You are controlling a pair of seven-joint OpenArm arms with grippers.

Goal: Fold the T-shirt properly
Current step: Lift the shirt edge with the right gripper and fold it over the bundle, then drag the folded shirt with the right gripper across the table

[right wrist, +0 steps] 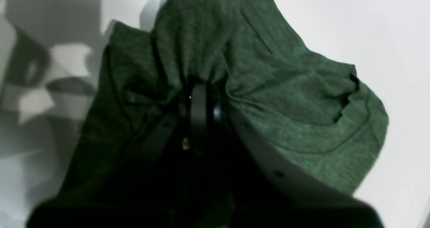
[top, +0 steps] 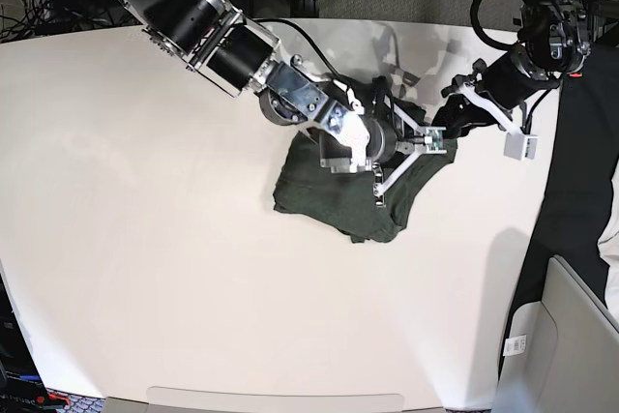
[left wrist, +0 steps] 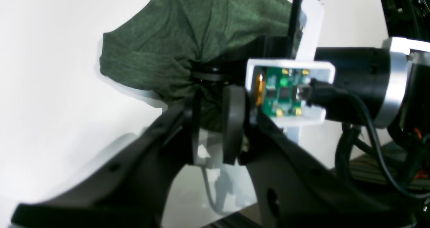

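The T-shirt (top: 334, 195), dark olive green, lies bunched in a heap on the white table (top: 145, 239), right of centre. One end of it is lifted by my right gripper. My right gripper (top: 418, 145) comes in from the upper left. In the right wrist view, the right gripper (right wrist: 199, 88) is shut on a gathered pinch of the T-shirt (right wrist: 285, 97). My left gripper (top: 442, 132) reaches in from the upper right. The left wrist view shows the left gripper (left wrist: 215, 102) with nothing between its black fingers (left wrist: 233, 120).
The right arm's wrist camera board (left wrist: 285, 90) and its black cable sit close beside the left gripper. The table's right edge (top: 546, 171) runs just past the left arm. A grey-white box (top: 571, 345) stands beyond it at lower right. Cables lie along the back.
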